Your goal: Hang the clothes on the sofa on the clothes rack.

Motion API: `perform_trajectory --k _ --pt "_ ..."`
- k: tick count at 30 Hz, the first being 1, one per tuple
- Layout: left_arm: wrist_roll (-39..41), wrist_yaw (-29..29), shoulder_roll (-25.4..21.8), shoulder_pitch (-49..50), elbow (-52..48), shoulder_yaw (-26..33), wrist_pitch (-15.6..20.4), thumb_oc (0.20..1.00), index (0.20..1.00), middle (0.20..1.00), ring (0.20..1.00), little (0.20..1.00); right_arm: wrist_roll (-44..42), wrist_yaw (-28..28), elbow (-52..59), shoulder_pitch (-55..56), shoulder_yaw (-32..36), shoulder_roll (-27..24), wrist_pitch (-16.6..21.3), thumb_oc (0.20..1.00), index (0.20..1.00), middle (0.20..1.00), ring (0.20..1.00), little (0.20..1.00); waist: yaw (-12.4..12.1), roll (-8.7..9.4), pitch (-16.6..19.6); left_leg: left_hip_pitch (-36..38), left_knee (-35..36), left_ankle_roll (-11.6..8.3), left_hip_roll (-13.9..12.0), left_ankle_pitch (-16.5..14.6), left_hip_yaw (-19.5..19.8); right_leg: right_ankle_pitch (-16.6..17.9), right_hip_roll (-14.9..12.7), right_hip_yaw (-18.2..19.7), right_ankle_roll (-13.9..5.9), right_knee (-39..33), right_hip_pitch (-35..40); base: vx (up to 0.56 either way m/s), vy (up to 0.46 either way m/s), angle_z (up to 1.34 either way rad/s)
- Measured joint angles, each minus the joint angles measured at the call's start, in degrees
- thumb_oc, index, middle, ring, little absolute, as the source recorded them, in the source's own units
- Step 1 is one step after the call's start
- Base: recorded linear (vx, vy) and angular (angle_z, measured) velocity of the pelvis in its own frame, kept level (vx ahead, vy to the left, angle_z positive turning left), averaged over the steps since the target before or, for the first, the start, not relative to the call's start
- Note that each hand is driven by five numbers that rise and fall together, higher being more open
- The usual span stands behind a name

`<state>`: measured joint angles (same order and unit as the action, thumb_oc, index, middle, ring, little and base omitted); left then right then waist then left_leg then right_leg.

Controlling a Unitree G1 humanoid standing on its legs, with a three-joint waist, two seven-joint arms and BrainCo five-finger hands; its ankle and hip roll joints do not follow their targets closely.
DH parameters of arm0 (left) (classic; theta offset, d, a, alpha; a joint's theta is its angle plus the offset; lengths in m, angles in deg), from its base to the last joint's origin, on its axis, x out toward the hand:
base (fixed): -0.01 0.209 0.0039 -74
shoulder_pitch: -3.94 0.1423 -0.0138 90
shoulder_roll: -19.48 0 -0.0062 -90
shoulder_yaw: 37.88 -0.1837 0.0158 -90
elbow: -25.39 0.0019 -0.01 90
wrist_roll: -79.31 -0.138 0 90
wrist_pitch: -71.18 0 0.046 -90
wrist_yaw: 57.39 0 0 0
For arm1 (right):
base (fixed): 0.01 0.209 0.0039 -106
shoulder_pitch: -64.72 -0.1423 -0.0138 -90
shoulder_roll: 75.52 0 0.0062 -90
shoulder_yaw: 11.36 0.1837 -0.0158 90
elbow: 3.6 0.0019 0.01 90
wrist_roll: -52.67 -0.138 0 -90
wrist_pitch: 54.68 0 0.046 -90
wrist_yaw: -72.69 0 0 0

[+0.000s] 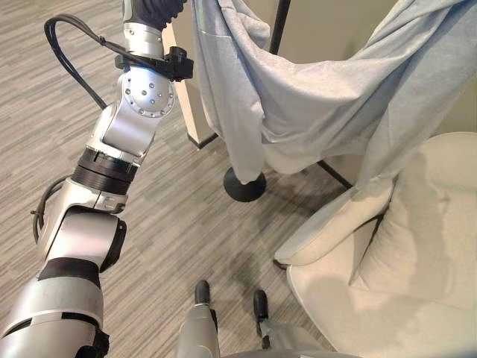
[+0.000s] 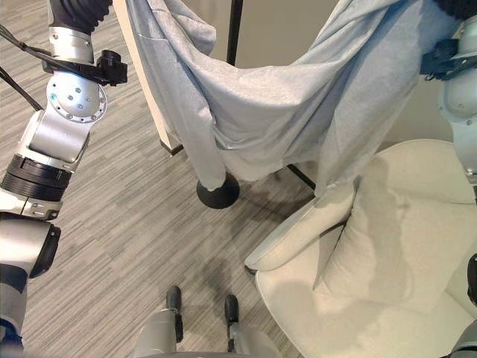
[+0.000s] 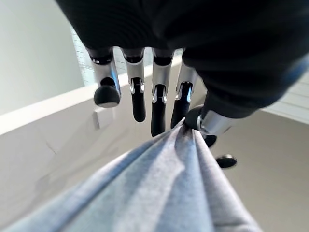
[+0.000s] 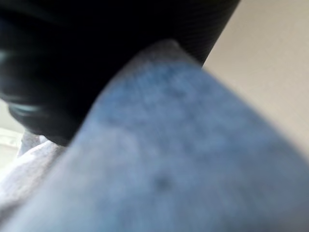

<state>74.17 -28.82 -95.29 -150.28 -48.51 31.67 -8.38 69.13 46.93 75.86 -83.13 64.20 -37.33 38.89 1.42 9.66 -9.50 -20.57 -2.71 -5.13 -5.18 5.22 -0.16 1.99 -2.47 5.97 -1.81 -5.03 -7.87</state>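
Clothes: pale grey-blue garment (image 2: 283, 127) strung up between both raised arms, sagging in the middle. Cream sofa (image 2: 373, 298) nearest, below. Left hand (image 3: 203, 121) pinching one end between thumb and fingertips. Right hand's (image 4: 53, 63) fingers hidden by cloth, grip impossible to tell. Rack pole (image 2: 234, 33) and round base (image 2: 218, 192) behind.

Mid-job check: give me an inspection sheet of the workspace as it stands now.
Surface: striped grey floor.
Job's things: light grey garment held up, sagging between both arms in front of the clothes rack pole; round rack base on the floor.
Clutter: nothing seen.
Hands: left hand pinches the garment's edge; right hand's dark cover lies against cloth, grip not visible.
Cables: black cables looping along the left arm.
Surroundings: cream sofa with cushion; beige wall.
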Motion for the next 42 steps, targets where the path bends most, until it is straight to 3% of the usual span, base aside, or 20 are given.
perform_trajectory --k 2,4,5,7,9,11,12,15,17,19,22,26,28,30,32,37,42 --pt "-0.1 0.3 0.1 0.2 -0.2 -0.3 0.0 0.200 0.200 0.200 0.200 0.200 0.0 -0.2 -0.1 -1.7 -1.6 0.0 -0.2 0.200 0.200 0.200 0.200 0.200 -1.3 -1.75 0.1 0.2 7.5 0.08 -0.9 0.3 0.9 0.1 -0.1 1.5 -0.83 0.0 -0.5 0.26 0.354 -0.54" --pt "-0.2 0.7 0.3 0.4 -0.5 -0.3 0.1 0.200 0.200 0.200 0.200 0.200 0.1 0.1 1.7 -1.5 -1.6 -0.1 -0.2 0.200 0.200 0.200 0.200 0.200 -1.7 -4.64 0.4 1.1 7.9 0.40 -1.2 0.7 -0.8 -0.8 -0.1 3.1 -2.67 0.0 -0.1 0.19 0.296 -0.65" --pt "-0.3 0.7 1.1 0.6 -0.7 0.5 0.1 0.200 0.200 0.200 0.200 0.200 0.2 -0.2 2.8 -0.8 -1.1 0.0 -0.2 0.200 0.200 0.200 0.200 0.200 -1.6 -6.06 0.6 1.6 7.9 2.29 -1.2 6.8 -2.3 -1.5 -0.3 3.4 -3.65 0.0 0.5 0.18 0.323 -0.52" --pt "-0.5 0.7 1.3 0.5 -1.3 0.1 0.1 0.200 0.200 0.200 0.200 0.200 0.3 -0.1 3.3 -1.7 -2.9 -0.3 -0.3 0.200 0.200 0.200 0.200 0.200 -0.2 -5.32 0.7 2.5 7.9 4.43 2.5 5.7 -4.0 -0.7 -4.0 3.1 -5.68 0.0 0.5 0.14 0.291 -0.29" --pt "-0.5 0.7 0.9 0.2 -1.8 0.1 0.1 0.200 0.200 0.200 0.200 0.200 0.3 -0.1 3.3 -3.5 -3.7 -0.1 -0.3 0.200 0.200 0.200 0.200 0.200 -0.6 -5.31 0.7 3.3 7.9 5.56 4.3 4.9 -6.1 0.4 -6.0 2.8 -7.54 0.0 0.2 0.06 0.205 -0.40" --pt "-0.5 0.7 -1.2 -1.1 -2.2 0.4 -0.2 0.200 0.200 0.200 0.200 0.200 0.4 -0.1 3.3 -5.8 -5.1 0.0 -0.6 0.200 0.200 0.200 0.200 0.200 -1.7 -5.14 0.7 3.7 7.8 5.94 5.6 4.6 -9.2 4.0 -8.1 2.7 -11.48 0.0 -1.4 0.04 0.162 -0.70" --pt "-0.6 0.8 -2.7 -1.7 -2.2 0.4 -0.3 0.200 0.200 0.200 0.200 0.200 0.4 0.0 3.2 -7.1 -6.0 0.1 -0.5 0.200 0.200 0.200 0.200 0.200 -2.9 -4.62 0.7 4.2 7.8 5.95 5.5 4.6 -11.0 6.1 -8.0 2.6 -13.11 -0.3 -2.1 0.05 0.106 -0.71" --pt "-0.6 0.8 -5.5 -1.7 -2.5 1.6 -0.5 0.200 0.200 0.200 0.200 0.200 0.4 0.3 2.9 -8.2 -7.4 1.2 -0.5 0.200 0.200 0.200 0.200 0.200 -3.5 -2.90 0.6 5.6 7.8 5.96 5.1 4.6 -12.4 7.2 -7.3 1.2 -13.43 -0.1 -1.8 0.07 0.041 -0.39" --pt "-0.6 0.9 -5.5 -1.6 -2.5 3.3 -0.7 0.200 0.200 0.200 0.200 0.200 0.4 0.3 2.6 -8.2 -7.2 2.0 -0.5 0.200 0.200 0.200 0.200 0.200 -3.5 -2.16 0.6 6.5 7.8 6.22 4.6 4.4 -12.9 7.1 -6.5 0.6 -13.47 0.5 -1.4 0.10 0.000 -0.22" --pt "-0.6 1.0 -4.8 -1.5 -2.7 3.9 -0.7 0.200 0.200 0.200 0.200 0.200 0.4 0.4 1.7 -7.8 -6.9 2.4 -0.6 0.200 0.200 0.200 0.200 0.200 -3.0 -2.27 0.6 7.4 7.8 6.93 3.2 3.9 -10.7 4.8 -5.3 0.9 -15.02 2.1 -2.2 0.06 -0.049 -0.11" --pt "-0.6 1.1 -4.6 -1.1 -2.7 4.2 -0.7 0.200 0.200 0.200 0.200 0.200 0.3 0.4 1.9 -8.0 -5.8 2.6 -0.5 0.200 0.200 0.200 0.200 0.200 -3.2 -1.34 0.8 7.2 7.9 7.21 3.4 3.6 -10.4 4.4 -4.9 -0.9 -13.26 -0.3 -0.9 0.05 -0.047 0.01" --pt "-0.6 1.1 -4.4 -1.1 -3.5 4.3 -0.7 0.200 0.200 0.200 0.200 0.200 0.3 0.6 1.9 -7.9 -5.1 2.8 -0.6 0.200 0.200 0.200 0.200 0.200 -2.9 -1.39 0.9 7.2 7.9 6.47 1.9 4.1 -11.0 4.1 -3.3 -1.8 -12.80 -0.3 -1.0 0.05 -0.046 -0.07" --pt "-0.6 1.1 -4.3 -1.0 -5.0 4.4 -0.6 0.200 0.200 0.200 0.200 0.200 0.4 0.5 2.9 -5.9 -2.1 3.2 -0.5 0.200 0.200 0.200 0.200 0.200 -2.6 -1.39 0.9 7.3 7.9 4.18 1.5 2.8 -11.1 1.7 -3.0 -2.2 -9.28 -0.3 -0.8 0.10 -0.082 0.01" --pt "-0.6 1.0 -4.2 -0.4 -5.4 4.8 -0.6 0.200 0.200 0.200 0.200 0.200 0.3 0.8 4.1 -3.4 -0.4 4.1 -0.4 0.200 0.200 0.200 0.200 0.200 -2.6 -1.57 1.0 7.4 7.9 3.77 1.4 3.0 -11.2 1.4 -2.9 -2.2 -8.81 -0.3 -0.8 0.09 -0.063 -0.05" --pt "-0.6 0.9 -4.3 2.1 -8.0 5.9 -0.2 0.200 0.200 0.200 0.200 0.200 0.3 1.0 8.0 3.9 5.9 6.4 0.8 0.200 0.200 0.200 0.200 0.200 -2.4 -2.46 1.5 7.8 7.9 3.52 1.3 3.0 -11.2 1.1 -2.9 -2.2 -8.27 -0.3 -0.4 0.07 -0.047 -0.05" --pt "-0.6 0.8 -4.5 5.3 -11.4 8.5 1.0 0.200 0.200 0.200 0.200 0.200 0.0 1.2 11.1 10.5 10.3 7.9 3.4 0.200 0.200 0.200 0.200 0.200 -2.0 -5.30 3.1 7.8 7.9 3.64 1.3 3.1 -11.3 1.4 -3.0 -2.2 -7.84 -0.3 -0.4 0.05 -0.022 0.00" --pt "-0.6 1.6 -5.3 5.6 -13.9 11.6 1.4 0.200 0.200 0.200 0.200 0.200 -2.0 1.1 13.3 14.0 15.3 9.7 5.3 0.200 0.200 0.200 0.200 0.200 -2.0 -6.63 3.8 8.0 7.9 3.66 1.5 3.1 -11.3 1.4 -3.0 -2.2 -7.83 -0.3 -0.3 0.03 -0.009 0.00"
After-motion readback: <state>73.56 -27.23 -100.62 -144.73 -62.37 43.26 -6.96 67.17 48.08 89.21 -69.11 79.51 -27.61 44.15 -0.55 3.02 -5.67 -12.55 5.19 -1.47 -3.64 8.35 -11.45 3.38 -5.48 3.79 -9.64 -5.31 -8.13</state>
